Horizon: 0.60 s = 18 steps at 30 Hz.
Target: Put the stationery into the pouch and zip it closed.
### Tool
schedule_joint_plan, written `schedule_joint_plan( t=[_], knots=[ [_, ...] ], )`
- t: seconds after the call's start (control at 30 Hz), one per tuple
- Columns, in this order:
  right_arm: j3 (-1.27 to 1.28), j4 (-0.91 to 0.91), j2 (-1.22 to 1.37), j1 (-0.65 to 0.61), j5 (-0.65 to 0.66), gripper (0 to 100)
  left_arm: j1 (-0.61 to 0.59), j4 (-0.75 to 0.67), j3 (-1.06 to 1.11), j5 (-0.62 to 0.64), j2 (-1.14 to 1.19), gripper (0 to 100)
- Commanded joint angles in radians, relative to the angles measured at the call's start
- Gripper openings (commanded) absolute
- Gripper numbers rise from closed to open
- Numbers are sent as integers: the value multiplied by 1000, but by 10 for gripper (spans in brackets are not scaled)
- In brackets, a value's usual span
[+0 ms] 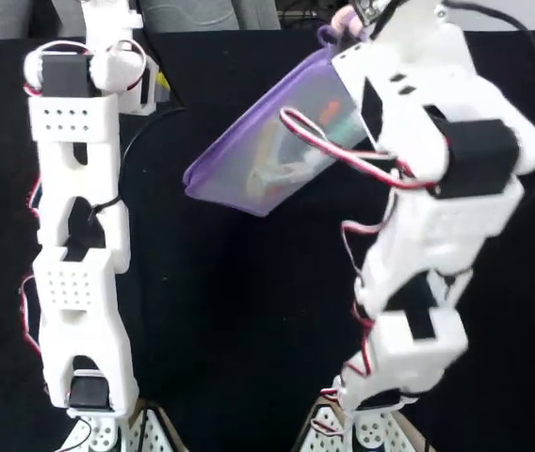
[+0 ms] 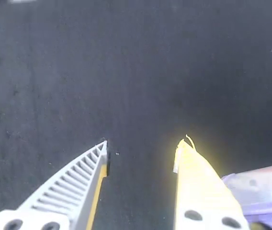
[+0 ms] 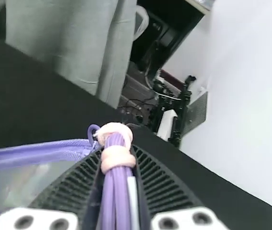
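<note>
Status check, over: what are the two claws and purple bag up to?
Left gripper open, empty, above table. Right gripper shut on pouch, held aloft. Stationery inside.

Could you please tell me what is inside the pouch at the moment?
Through the pouch's clear side, pale and reddish stationery shows, too blurred to name. The right gripper and its arm cover the pouch's upper end.

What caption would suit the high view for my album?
The right arm's tool holds the purple pouch, stationery inside, tilted over the black table.
</note>
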Motion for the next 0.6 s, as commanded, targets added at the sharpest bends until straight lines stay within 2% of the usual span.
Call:
schedule_joint_plan(
  t=[0.0, 0.3, 0.57],
  knots=[
    [174, 31, -189, -54, -6, 11, 4, 8, -47, -5, -118, 232],
    [694, 2, -524, -175, -54, 11, 4, 9, -45, -5, -238, 232],
    [1073, -126, -782, -192, -103, 11, 4, 9, 36, -9, -405, 232]
  ],
)
